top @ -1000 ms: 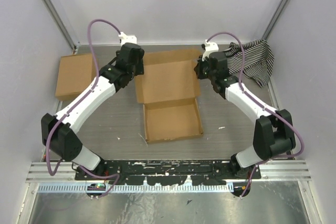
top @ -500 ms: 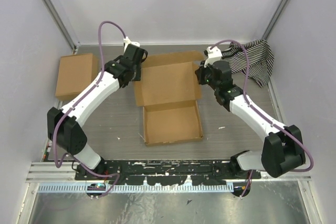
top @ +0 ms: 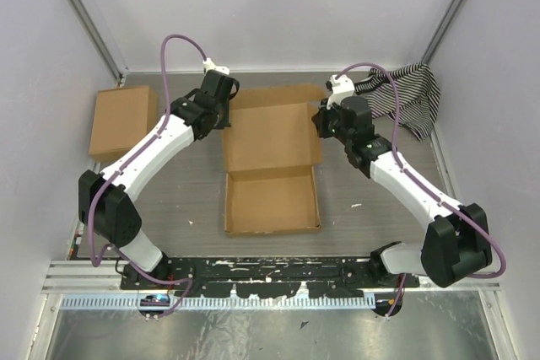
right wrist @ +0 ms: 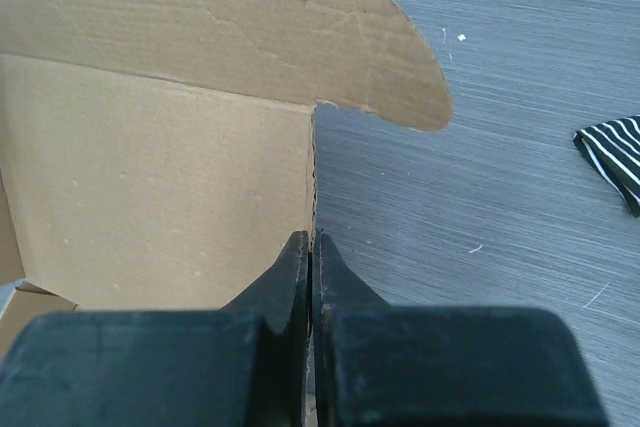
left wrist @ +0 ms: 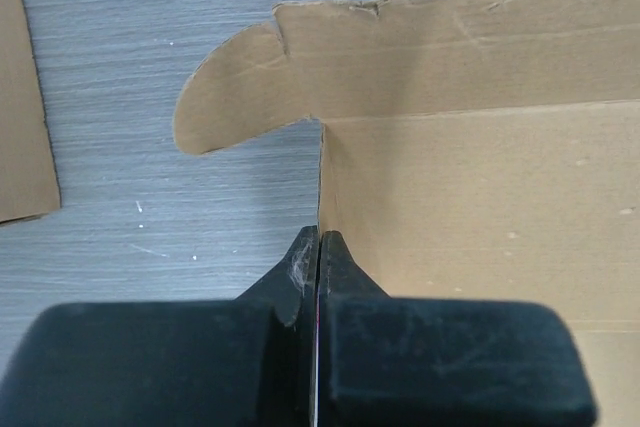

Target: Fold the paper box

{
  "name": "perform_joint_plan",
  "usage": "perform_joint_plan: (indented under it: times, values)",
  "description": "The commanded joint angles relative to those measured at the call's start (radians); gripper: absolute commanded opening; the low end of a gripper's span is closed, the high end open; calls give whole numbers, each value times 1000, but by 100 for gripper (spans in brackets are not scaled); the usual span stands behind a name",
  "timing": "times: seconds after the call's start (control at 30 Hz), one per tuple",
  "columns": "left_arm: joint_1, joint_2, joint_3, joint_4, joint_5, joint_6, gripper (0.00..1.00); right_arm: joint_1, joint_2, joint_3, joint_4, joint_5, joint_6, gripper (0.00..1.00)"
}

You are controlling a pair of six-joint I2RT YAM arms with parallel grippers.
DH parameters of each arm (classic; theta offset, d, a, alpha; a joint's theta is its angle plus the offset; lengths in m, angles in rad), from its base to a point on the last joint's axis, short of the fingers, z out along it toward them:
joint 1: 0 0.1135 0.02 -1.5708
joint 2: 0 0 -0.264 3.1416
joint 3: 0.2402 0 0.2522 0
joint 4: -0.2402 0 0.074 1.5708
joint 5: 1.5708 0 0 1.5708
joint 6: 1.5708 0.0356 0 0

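While the paper box (top: 272, 200) lies open on the counter (top: 194, 208), left pincer (left wrist: 318, 250) and right pincer (right wrist: 311, 250) each pinch a side edge of its lid; light, stiff cardboard should hinge along its creases.

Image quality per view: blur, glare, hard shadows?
Top external: even diffuse light, no glare, only faint shadows. Left wrist: paper box and table grain sharp, near jaws soft. Right wrist: same, cardboard crisp, jaws soft, striped cloth cropped at the edge.

brown paper box (top: 272, 166), unfolded, mid-table, lid raised
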Motion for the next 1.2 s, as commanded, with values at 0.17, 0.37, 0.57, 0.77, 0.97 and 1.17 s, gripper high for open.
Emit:
perform_joint_plan:
  times: [0.17,0.37,0.57,0.77,0.97,1.17]
  values:
    - [4,-34,-43,61,44,17,0,0,-11,67,5,4,-8,2]
    - [4,-148,-162,231,71,29,0,0,54,145,-83,42,10,24]
    - [4,-283,-303,422,92,95,0,0,159,325,-258,70,47,41]
    - [2,-406,-449,599,141,132,0,-2,199,452,-422,54,20,43]
    - [-6,-419,-503,665,161,146,0,-1,218,516,-581,-13,1,41]
    - [-15,-436,-543,709,157,150,0,-1,231,493,-637,-9,17,41]
